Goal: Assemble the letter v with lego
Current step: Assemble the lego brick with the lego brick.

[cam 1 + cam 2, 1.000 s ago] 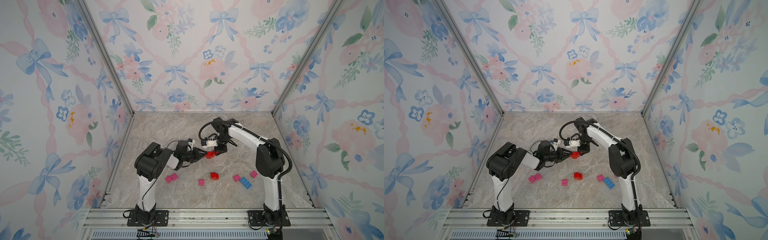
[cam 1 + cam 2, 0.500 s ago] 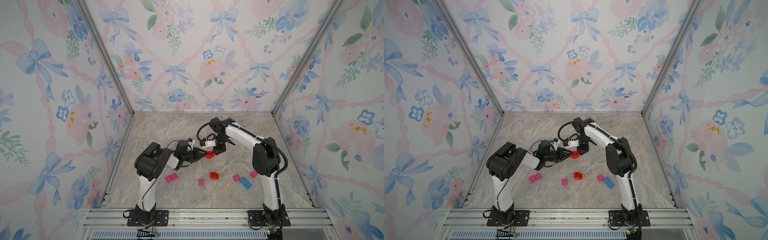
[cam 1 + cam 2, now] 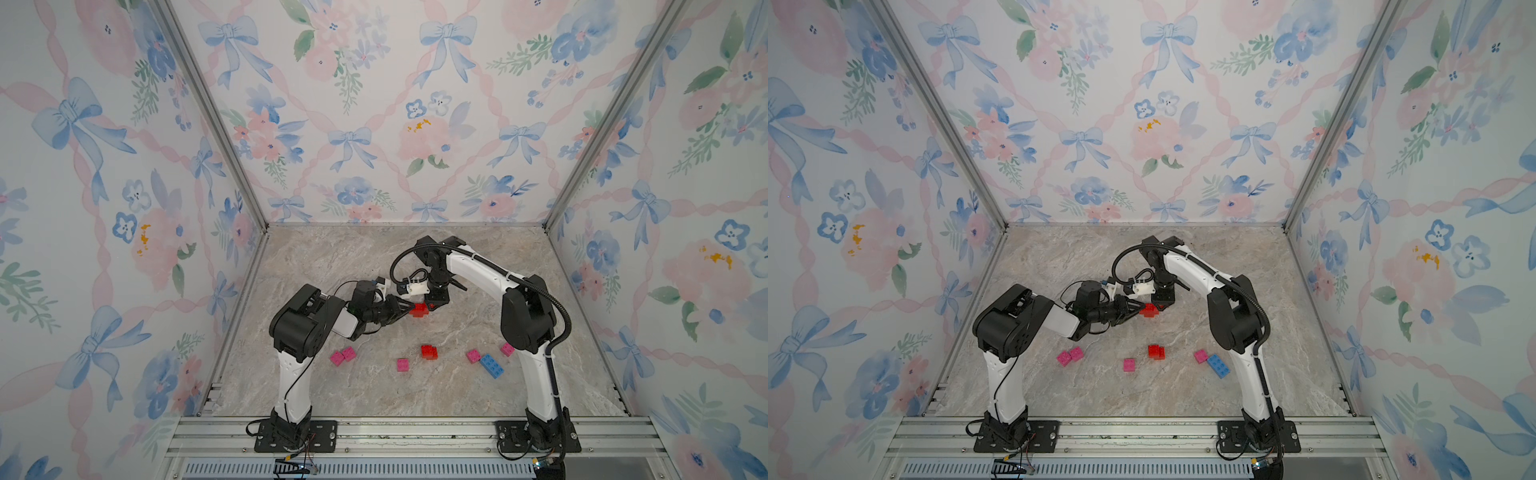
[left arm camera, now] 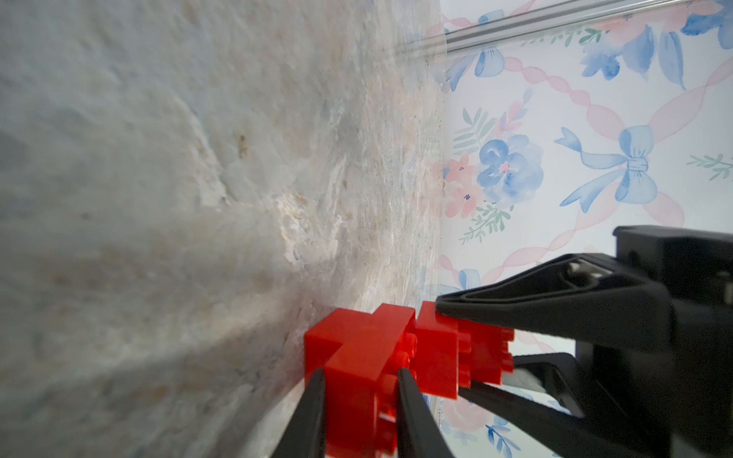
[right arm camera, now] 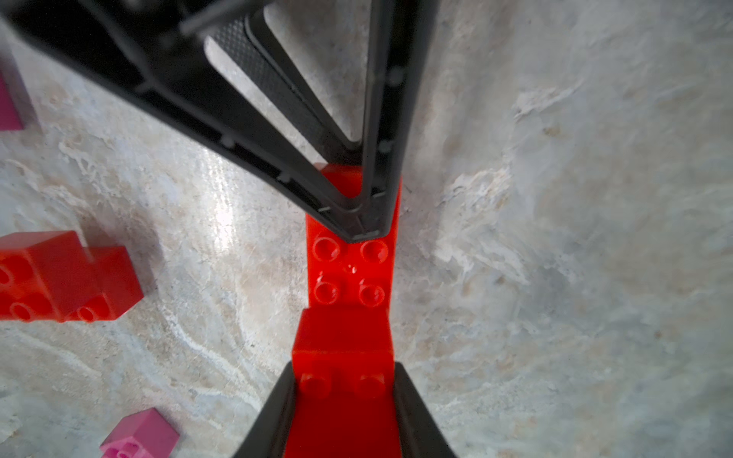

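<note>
At mid-table a longer red lego brick (image 5: 349, 273) lies studs up, seen in both top views (image 3: 419, 309) (image 3: 1148, 310). My left gripper (image 4: 359, 390) is shut on one end of it, also visible in a top view (image 3: 406, 309). At its other end, a squarish red brick (image 5: 343, 341) (image 4: 434, 349) is on top. My right gripper (image 5: 343, 382) comes down from above, shut on that brick, and shows in a top view (image 3: 434, 304). Its fingers (image 4: 515, 307) show in the left wrist view.
Loose lego lies nearer the front: a red stacked pair (image 3: 428, 351), a pink brick (image 3: 402, 364), two pink bricks (image 3: 343, 356) at the left, a pink brick (image 3: 472, 356), a longer blue one (image 3: 491, 366), and a pink one (image 3: 507, 349) by the right arm.
The right arm's elbow has swung slightly to the left. Both grippers have stayed on the red bricks at mid-table.
</note>
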`<state>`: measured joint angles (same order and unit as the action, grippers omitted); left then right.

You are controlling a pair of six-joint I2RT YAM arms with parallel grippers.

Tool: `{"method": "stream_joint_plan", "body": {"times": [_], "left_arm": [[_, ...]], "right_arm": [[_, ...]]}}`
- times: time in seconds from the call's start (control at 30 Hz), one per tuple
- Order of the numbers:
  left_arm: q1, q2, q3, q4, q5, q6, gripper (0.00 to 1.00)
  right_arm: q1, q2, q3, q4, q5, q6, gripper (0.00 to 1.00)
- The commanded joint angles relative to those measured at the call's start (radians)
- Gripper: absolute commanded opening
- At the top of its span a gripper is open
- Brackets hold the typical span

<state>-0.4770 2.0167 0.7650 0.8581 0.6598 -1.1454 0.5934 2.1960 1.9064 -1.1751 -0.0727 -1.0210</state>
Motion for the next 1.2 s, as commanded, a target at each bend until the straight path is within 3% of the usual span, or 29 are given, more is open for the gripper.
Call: {"method": "stream_joint_plan", "body": {"times": [0.0, 1.17], "left_arm": [[-0.002, 0.025, 0.005, -0.067, -0.015, 0.025, 0.22], [-0.004, 0.017, -0.016, -0.066, -0.034, 0.026, 0.21]], "right_arm": [[0.012, 0.045, 0.011, -0.06, 0.019, 0.016, 0.0], [0.032, 0.081, 0.03, -0.089, 0.113, 0.11, 0.0]]}}
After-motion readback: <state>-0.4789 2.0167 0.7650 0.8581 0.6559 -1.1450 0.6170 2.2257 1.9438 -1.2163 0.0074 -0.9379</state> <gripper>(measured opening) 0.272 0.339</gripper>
